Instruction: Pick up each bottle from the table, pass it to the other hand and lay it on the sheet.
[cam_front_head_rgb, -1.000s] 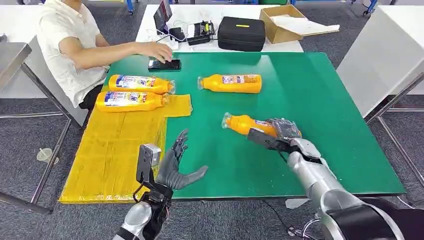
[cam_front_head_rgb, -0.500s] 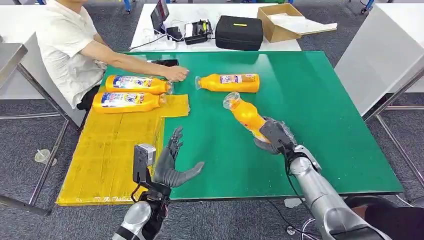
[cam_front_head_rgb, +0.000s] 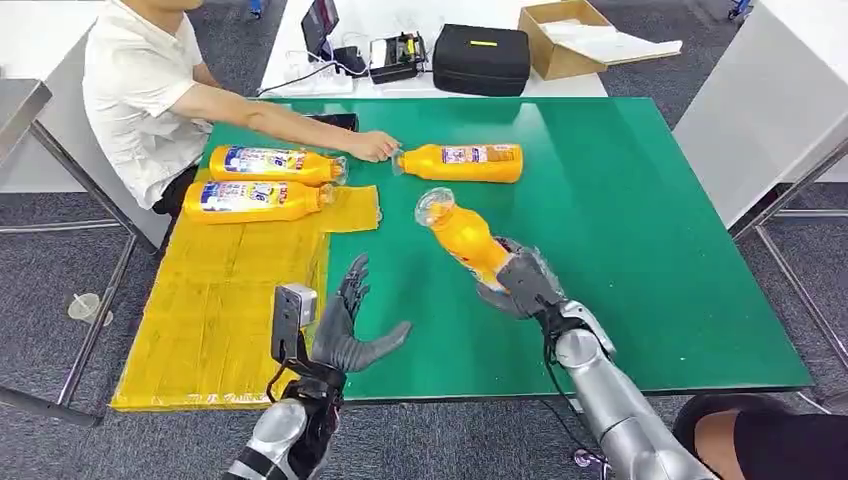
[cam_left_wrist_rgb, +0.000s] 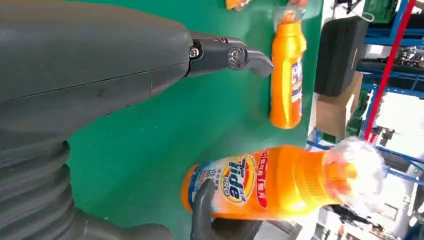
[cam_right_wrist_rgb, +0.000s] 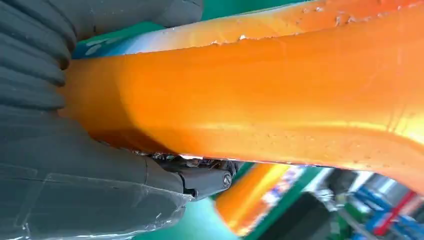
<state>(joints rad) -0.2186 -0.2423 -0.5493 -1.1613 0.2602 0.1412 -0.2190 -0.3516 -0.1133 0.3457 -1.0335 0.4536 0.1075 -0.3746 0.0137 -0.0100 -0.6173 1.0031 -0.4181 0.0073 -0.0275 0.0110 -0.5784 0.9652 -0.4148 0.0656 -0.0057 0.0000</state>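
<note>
- Orange plastic detergent bottle (cam_front_head_rgb: 462, 238) with a clear cap is being gripped by the right hand (cam_front_head_rgb: 522, 282), lifted and tilted above the green table (cam_front_head_rgb: 620, 220)
- Left hand (cam_front_head_rgb: 345, 325) is waiting with fingers spread, holding nothing
- Two glossy labelled bottles (cam_front_head_rgb: 265, 182) are already lying on the yellow sheet (cam_front_head_rgb: 230, 290)
- One bottle (cam_front_head_rgb: 462, 163) is lying off the sheet, a person's hand (cam_front_head_rgb: 375, 146) touching its cap; judging by this, handover and one more bottle are remaining

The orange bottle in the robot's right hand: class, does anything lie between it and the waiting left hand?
Nothing visible does. The right hand holds the orange bottle tilted above the green table, and the left hand waits open nearby, with bare table between them. The other bottles lie farther back.
</note>
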